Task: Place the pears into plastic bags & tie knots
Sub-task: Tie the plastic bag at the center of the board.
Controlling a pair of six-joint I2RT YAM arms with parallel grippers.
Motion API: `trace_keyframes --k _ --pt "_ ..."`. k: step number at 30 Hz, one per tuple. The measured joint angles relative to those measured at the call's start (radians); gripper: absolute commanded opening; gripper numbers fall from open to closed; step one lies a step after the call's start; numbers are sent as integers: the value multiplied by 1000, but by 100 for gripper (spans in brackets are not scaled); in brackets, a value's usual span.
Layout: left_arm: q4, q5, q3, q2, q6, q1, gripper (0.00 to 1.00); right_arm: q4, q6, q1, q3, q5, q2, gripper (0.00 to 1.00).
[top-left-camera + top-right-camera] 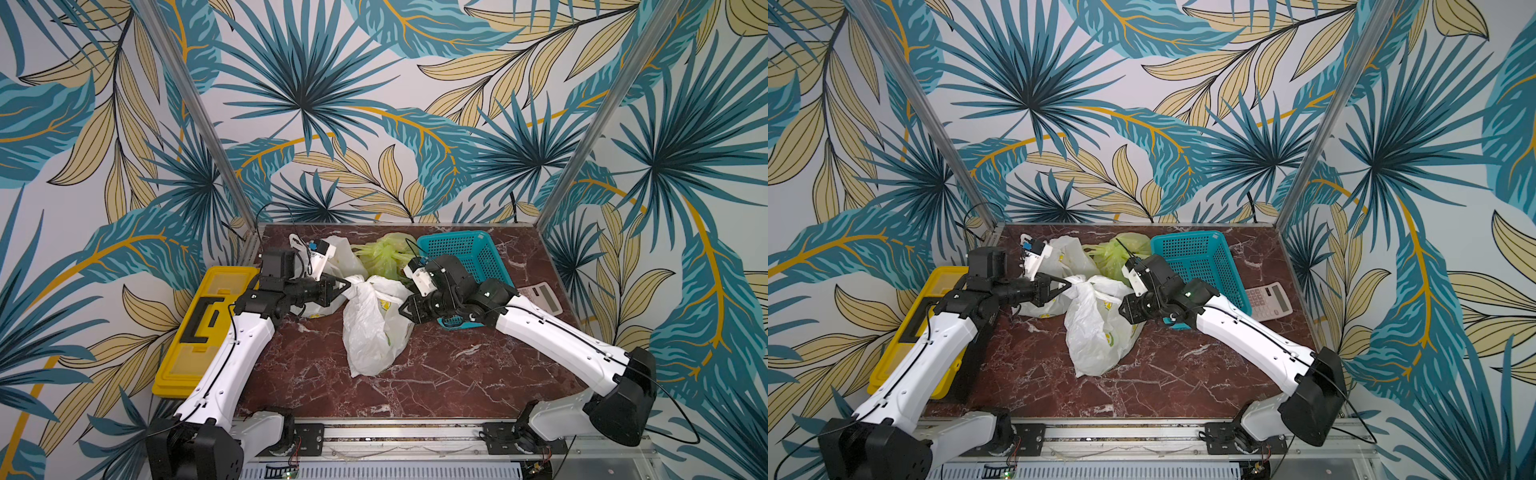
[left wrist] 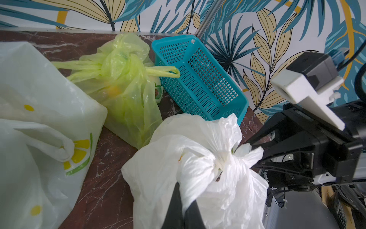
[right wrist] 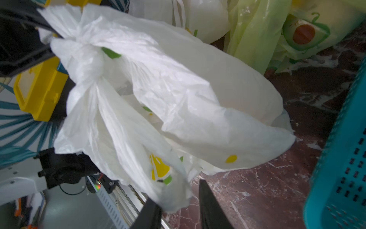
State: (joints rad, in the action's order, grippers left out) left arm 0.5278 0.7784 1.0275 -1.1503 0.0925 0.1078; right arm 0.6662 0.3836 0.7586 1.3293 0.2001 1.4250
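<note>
nearest the lens in the left wrist view, the left gripper [image 2: 185,195] rises from the bottom edge with its jaws closed on a twisted handle of the front white bag [image 1: 370,332]. that bag sits at the centre of the marble table [image 1: 457,374] in both top views, bulging and leaning toward the lower edge. its two handles are bunched into a knot [image 2: 221,160] between the two claws.

the right gripper [image 3: 176,190] comes in from the right. its jaws stand apart, and the other handle's end lies loose between them, not pinched.

the pears are hidden. only green patches show through the plastic, and none lies loose on the table. the teal basket [image 1: 446,247] at upper right looks empty.

behind the front bag, the yellow-green bag [image 1: 384,253] has its handles tied [image 2: 103,68]. the second white bag [image 2: 49,99] at left shows a bunched twist, though i cannot tell whether it is a finished knot.

my judgement: this is the last stage, cinching the final knot. the next move calls for a check that the knot holds. if it looks slack, the right claw should re-pinch its handle end and pull away from the left. if not, the left claw can let go gently so the thin plastic neither tears nor drags the bag over.
</note>
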Motion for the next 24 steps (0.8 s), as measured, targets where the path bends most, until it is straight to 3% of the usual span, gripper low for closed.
trace_keyframes --k 5,14,16,18,20,24 --pt "8 0 8 -6 -4 16 1 51 -21 8 126 -14 0 65" --pt "14 -4 8 -8 -6 55 1 -47 53 73 262 -46 196 68" --pt "14 -4 8 -10 -6 60 2 -57 69 77 278 -41 252 59" --pt "16 -3 8 -12 -7 62 8 -77 80 77 285 -35 297 32" --pt "36 -2 16 -13 -16 62 21 -95 92 76 284 -33 317 17" --pt "118 -24 78 4 -62 27 36 -118 71 66 281 -22 311 4"
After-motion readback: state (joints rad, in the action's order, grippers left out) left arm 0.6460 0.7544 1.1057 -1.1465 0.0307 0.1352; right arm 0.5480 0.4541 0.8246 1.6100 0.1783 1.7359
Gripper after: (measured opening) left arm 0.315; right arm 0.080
